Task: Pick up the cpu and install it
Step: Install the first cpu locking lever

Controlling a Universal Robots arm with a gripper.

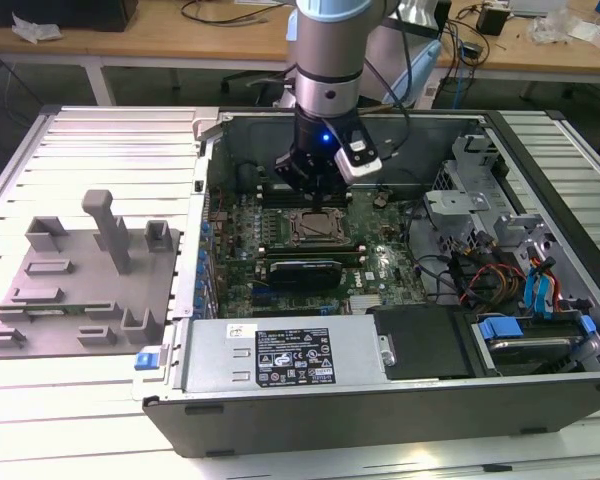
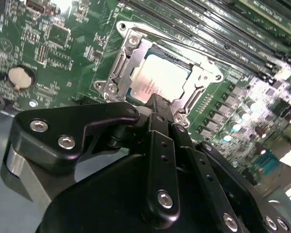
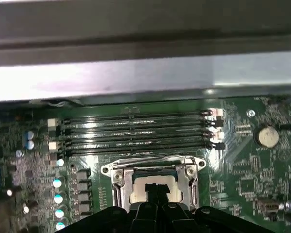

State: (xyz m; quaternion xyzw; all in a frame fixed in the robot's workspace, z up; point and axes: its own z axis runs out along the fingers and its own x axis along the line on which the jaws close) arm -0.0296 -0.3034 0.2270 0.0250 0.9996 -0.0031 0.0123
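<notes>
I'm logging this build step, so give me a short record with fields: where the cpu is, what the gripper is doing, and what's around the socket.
cpu: lying flat inside the socket frame on the motherboard, silvery top plate facing up
gripper: directly above the cpu, fingertips at the chip's edge; shut, holding nothing
memory slots: dark parallel rows beside the socket
coin battery: on the green board, apart from the socket
computer case: open, lying on its side
</notes>
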